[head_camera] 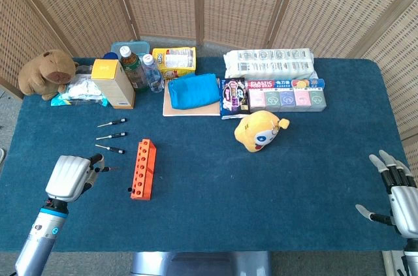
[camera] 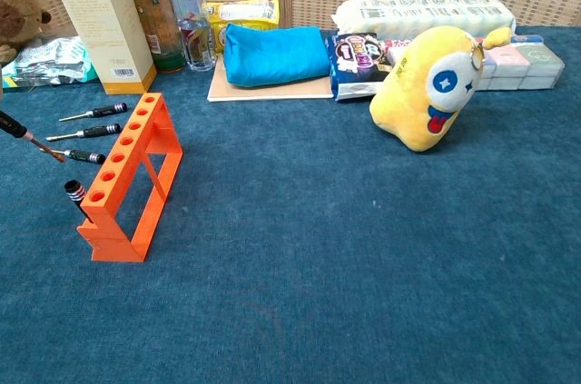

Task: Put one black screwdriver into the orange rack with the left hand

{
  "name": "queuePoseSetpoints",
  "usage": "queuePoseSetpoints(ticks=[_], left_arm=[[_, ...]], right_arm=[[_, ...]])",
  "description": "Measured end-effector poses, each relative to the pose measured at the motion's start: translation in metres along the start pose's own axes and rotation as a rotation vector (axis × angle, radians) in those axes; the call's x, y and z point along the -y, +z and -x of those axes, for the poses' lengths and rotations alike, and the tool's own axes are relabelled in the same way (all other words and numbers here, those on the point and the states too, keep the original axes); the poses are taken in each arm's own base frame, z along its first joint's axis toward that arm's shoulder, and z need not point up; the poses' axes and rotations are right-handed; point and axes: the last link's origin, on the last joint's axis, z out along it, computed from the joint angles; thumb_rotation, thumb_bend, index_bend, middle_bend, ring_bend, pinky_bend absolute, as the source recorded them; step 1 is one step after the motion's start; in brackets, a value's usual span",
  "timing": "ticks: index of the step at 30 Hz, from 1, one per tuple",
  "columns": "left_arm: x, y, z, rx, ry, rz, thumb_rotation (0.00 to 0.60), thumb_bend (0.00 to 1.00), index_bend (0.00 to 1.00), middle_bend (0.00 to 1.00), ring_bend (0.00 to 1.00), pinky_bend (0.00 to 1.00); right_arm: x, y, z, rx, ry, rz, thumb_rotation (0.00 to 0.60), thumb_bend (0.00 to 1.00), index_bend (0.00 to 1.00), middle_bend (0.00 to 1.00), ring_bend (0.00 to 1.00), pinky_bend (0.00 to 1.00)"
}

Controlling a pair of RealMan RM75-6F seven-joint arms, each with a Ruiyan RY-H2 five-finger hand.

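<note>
Left hand (head_camera: 67,177) grips a black screwdriver (head_camera: 103,169) left of the orange rack (head_camera: 142,169), three more screwdrivers (head_camera: 112,136) lying beyond on the blue table (head_camera: 261,191); right hand (head_camera: 396,194), fingers spread, at table's right edge.

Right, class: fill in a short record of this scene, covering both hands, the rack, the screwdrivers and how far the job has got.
left hand: holds the held screwdriver, left of the rack
right hand: fingers spread, holds nothing, by the table's right edge
rack: orange, upright on the blue table
loose screwdrivers: three lying flat, beyond the left hand
fifth screwdriver: at the rack's near end; in a hole or not, cannot tell
job: held screwdriver not yet in the rack
</note>
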Motion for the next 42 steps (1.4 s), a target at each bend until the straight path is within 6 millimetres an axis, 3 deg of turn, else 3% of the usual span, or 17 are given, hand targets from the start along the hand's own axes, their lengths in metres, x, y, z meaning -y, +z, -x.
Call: queuePoseSetpoints(ticks=[8,18,42], left_arm=[[-0.01,-0.005,-0.013,0.088,-0.077,0.058,0.6,0.38,0.55,1.0,0.97,0.95],[-0.022,-0.01,-0.032,0.144,-0.052,0.087,0.6,0.38,0.55,1.0,0.97,0.95],[-0.032,-0.002,-0.019,0.18,-0.043,0.074,0.6,0.38,0.55,1.0,0.97,0.95]], right_arm=[[-0.001,0.001,0.0,-0.001,-0.003,0.004,0.6,0.1,0.06,0.01,0.0,0.0],[0.0,0.0,0.0,0.0,-0.005,0.003,0.6,0.1,0.06,0.01,0.0,0.0],[-0.001,0.0,-0.001,0.002,-0.001,0.005,0.6,0.1,0.06,0.01,0.0,0.0]])
